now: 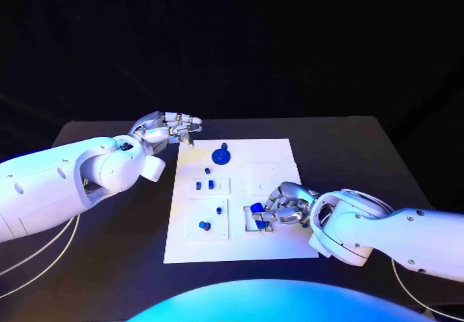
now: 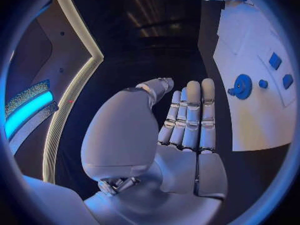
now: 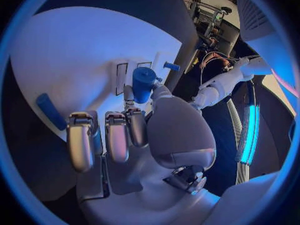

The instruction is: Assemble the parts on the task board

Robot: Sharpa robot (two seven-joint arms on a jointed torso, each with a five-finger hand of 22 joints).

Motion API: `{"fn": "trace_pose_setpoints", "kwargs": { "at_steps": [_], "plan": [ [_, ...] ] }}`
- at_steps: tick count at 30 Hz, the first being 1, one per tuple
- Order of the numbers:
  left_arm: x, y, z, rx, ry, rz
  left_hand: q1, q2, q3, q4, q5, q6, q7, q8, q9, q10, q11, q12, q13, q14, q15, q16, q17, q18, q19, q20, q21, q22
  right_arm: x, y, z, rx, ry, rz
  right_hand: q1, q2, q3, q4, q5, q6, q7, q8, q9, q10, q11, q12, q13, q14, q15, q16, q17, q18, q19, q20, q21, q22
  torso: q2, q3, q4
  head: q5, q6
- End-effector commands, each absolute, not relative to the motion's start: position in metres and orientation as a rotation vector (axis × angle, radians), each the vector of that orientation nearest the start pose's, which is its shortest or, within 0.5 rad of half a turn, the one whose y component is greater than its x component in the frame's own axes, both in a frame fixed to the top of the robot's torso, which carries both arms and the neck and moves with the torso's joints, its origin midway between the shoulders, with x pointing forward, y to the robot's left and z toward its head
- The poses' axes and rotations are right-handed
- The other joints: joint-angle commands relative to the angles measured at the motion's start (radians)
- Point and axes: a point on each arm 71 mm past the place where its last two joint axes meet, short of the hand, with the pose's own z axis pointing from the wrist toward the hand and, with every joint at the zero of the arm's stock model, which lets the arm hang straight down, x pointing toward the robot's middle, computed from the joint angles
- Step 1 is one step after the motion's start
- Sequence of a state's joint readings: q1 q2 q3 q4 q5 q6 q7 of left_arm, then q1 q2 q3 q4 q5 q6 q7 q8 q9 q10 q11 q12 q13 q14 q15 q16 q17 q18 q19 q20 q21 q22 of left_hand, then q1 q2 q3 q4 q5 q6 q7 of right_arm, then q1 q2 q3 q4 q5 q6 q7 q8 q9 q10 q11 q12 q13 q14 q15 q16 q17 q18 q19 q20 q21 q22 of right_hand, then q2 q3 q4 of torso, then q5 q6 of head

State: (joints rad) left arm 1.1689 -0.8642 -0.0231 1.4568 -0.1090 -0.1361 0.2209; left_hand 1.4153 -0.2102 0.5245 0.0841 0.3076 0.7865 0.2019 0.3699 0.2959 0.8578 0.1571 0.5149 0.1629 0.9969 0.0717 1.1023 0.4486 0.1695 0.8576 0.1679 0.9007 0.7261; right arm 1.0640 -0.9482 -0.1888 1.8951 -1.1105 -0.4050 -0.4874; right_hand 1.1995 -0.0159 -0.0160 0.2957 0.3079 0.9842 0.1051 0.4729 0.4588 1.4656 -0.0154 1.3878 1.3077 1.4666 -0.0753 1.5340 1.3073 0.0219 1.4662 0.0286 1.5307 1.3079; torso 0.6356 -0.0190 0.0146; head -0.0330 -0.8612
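The white task board (image 1: pixel 275 157) lies in the middle of the black table. My right hand (image 1: pixel 287 205) is low over the board's near right part and pinches a blue cylindrical part (image 3: pixel 144 81) between the thumb and a finger, over a slotted recess; the same part (image 1: pixel 256 209) peeks out beside the fingers. My left hand (image 1: pixel 170 127) hovers off the board's far left corner; its fingers (image 2: pixel 190 116) lie straight side by side and hold nothing. A blue round disc (image 1: pixel 221 156) sits at the board's far end.
Two small blue pieces (image 1: pixel 204 185) stand in the board's middle left plate, and a blue peg (image 1: pixel 204 226) in the near left plate. Beside my right hand a long blue piece (image 3: pixel 50 111) and a blue peg (image 3: pixel 170 66) stay on the board. Bare black table (image 1: pixel 116 255) surrounds it.
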Motion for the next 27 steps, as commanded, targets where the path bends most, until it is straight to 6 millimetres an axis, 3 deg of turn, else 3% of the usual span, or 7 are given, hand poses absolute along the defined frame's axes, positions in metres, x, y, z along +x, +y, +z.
{"fn": "trace_pose_setpoints", "kwargs": {
  "at_steps": [1,9,13,17,22,25,27],
  "plan": [
    [0.4917,0.2267,-0.2003,-1.089,1.665,-1.516,-0.002,0.008,-0.005,0.001,0.004,-0.008,0.024,0.004,0.001,-0.007,-0.002,0.004,-0.002,0.0,0.004,-0.003,-0.001,0.015,0.007,0.0,-0.003,-0.001,0.3534,-0.1721,-0.2755,0.344,2.205,0.637,-0.007,-0.013,-0.005,-0.002,-0.005,0.058,-0.057,0.001,0.003,0.024,-0.008,0.005,0.125,0.081,-0.01,0.003,0.139,-0.014,0.094,-0.004,0.003,0.253,0.0,0.0003,-0.0004,0.001,-0.001],
    [0.4916,0.2272,-0.2003,-1.09,1.666,-1.514,-0.003,0.008,-0.006,0.001,0.004,-0.009,0.024,0.006,0.001,-0.008,-0.002,0.005,-0.002,0.0,0.004,-0.003,-0.002,0.015,0.007,0.001,-0.004,-0.002,0.3553,-0.1708,-0.2762,0.334,2.191,0.627,-0.019,-0.018,-0.008,-0.002,-0.006,0.06,-0.057,0.004,0.004,0.025,-0.009,0.006,0.127,0.081,-0.01,0.003,0.139,-0.014,0.093,-0.004,0.003,0.253,0.001,0.0006,-0.0009,0.003,0.0],
    [0.4916,0.2273,-0.2004,-1.091,1.667,-1.514,-0.003,0.008,-0.006,0.001,0.004,-0.009,0.024,0.006,0.001,-0.008,-0.002,0.005,-0.002,0.0,0.004,-0.003,-0.002,0.015,0.007,0.001,-0.004,-0.002,0.3564,-0.1688,-0.2761,0.326,2.182,0.629,-0.032,-0.023,-0.014,-0.003,0.017,0.059,-0.058,0.006,0.005,0.026,-0.01,0.005,0.128,0.082,-0.011,0.003,0.141,-0.014,0.094,-0.005,0.003,0.253,0.0,0.0009,-0.0004,0.003,-0.001],
    [0.4916,0.2276,-0.2004,-1.091,1.667,-1.513,-0.003,0.008,-0.006,0.001,0.004,-0.009,0.024,0.006,0.001,-0.008,-0.002,0.005,-0.002,0.0,0.004,-0.003,-0.002,0.015,0.007,0.001,-0.004,-0.002,0.3573,-0.1666,-0.2761,0.318,2.176,0.634,-0.053,-0.031,-0.027,-0.002,0.006,0.06,-0.058,0.01,0.007,0.026,-0.01,0.005,0.129,0.082,-0.011,0.003,0.14,-0.014,0.094,-0.005,0.003,0.253,0.0,0.0004,-0.0008,0.004,0.0],
    [0.4915,0.2279,-0.2004,-1.092,1.667,-1.512,-0.003,0.008,-0.006,0.001,0.004,-0.009,0.024,0.006,0.001,-0.008,-0.002,0.005,-0.002,0.0,0.004,-0.003,-0.002,0.015,0.007,0.001,-0.004,-0.002,0.3587,-0.1652,-0.2764,0.31,2.168,0.634,-0.094,-0.036,-0.067,-0.002,-0.064,0.059,-0.058,0.02,0.013,0.026,-0.01,0.0,0.13,0.082,-0.011,0.003,0.14,-0.014,0.093,-0.005,0.002,0.252,0.0,0.0002,-0.0002,0.006,0.0],
    [0.4915,0.2282,-0.2004,-1.092,1.667,-1.511,-0.003,0.008,-0.006,0.001,0.004,-0.009,0.024,0.006,0.001,-0.008,-0.002,0.005,-0.002,0.0,0.004,-0.003,-0.002,0.015,0.007,0.001,-0.004,-0.002,0.3599,-0.1646,-0.2765,0.305,2.16,0.633,-0.129,-0.037,-0.112,-0.001,-0.166,0.054,-0.058,0.03,0.02,0.025,-0.009,-0.006,0.13,0.082,-0.01,0.002,0.14,-0.013,0.092,-0.005,-0.001,0.252,0.0,-0.0001,-0.0007,0.006,0.0],
    [0.4914,0.2284,-0.2004,-1.092,1.667,-1.51,-0.003,0.008,-0.006,0.001,0.004,-0.009,0.024,0.006,0.001,-0.008,-0.002,0.005,-0.002,0.0,0.004,-0.003,-0.002,0.015,0.007,0.001,-0.004,-0.002,0.3607,-0.1643,-0.2764,0.304,2.153,0.632,-0.142,-0.04,-0.124,0.0,-0.2,0.053,-0.058,0.033,0.021,0.025,-0.009,-0.008,0.13,0.081,-0.01,0.002,0.139,-0.013,0.092,-0.004,0.0,0.252,0.0,-0.0001,-0.0007,0.006,0.0]
  ]
}}
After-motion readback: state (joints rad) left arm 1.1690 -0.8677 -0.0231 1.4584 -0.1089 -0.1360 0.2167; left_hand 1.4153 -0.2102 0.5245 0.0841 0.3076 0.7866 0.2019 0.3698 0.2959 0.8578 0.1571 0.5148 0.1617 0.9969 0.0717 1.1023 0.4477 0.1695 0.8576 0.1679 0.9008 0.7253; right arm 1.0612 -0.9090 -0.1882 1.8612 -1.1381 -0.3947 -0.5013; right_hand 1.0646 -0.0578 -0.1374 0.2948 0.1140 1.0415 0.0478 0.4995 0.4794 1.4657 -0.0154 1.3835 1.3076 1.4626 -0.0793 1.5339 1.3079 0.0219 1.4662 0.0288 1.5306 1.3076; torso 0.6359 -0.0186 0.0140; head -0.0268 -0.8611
